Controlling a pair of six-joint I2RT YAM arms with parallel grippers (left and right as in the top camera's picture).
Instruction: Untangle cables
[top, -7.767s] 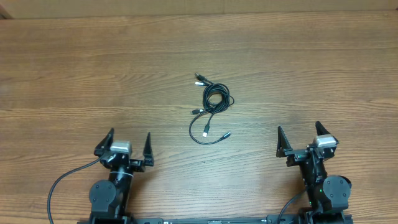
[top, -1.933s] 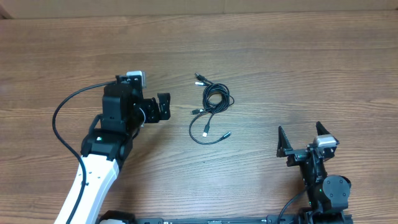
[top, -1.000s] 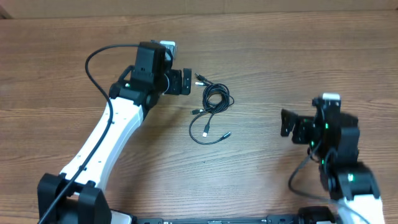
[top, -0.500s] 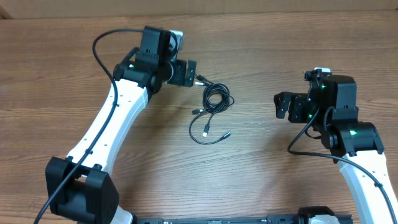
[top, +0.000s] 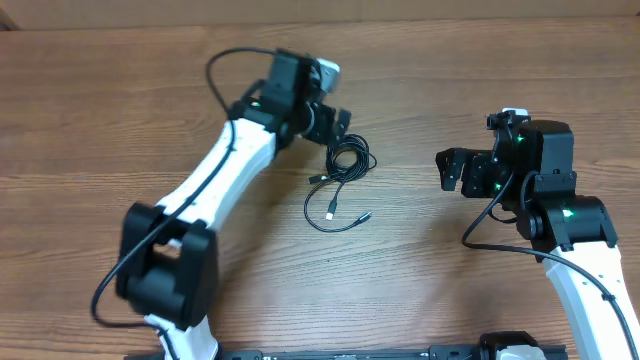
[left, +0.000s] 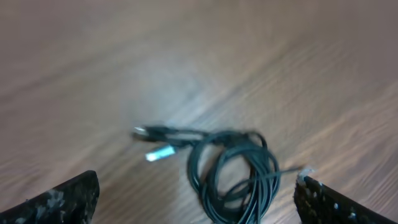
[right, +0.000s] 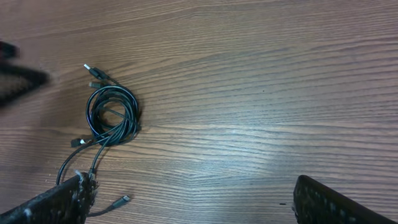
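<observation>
The cables (top: 343, 170) lie tangled on the wooden table (top: 480, 80): a small coil of thin black cords with loose plug ends trailing toward the front. My left gripper (top: 336, 122) is open and hovers just behind and left of the coil, over its far plug ends. In the left wrist view the coil (left: 236, 174) lies between the two spread fingertips (left: 196, 214), with a silver plug (left: 158, 152) to its left. My right gripper (top: 449, 171) is open and empty, well right of the cables. The right wrist view shows the coil (right: 112, 115) far left.
The table's far edge (top: 320, 22) runs along the top of the overhead view. The left arm (top: 220, 190) stretches diagonally across the left half. The right arm's base (top: 580, 270) stands at the right front.
My left gripper has moved right and now sits over the far end of the cable coil. My right gripper has shifted slightly toward the far edge of the table. The cables have not moved.
</observation>
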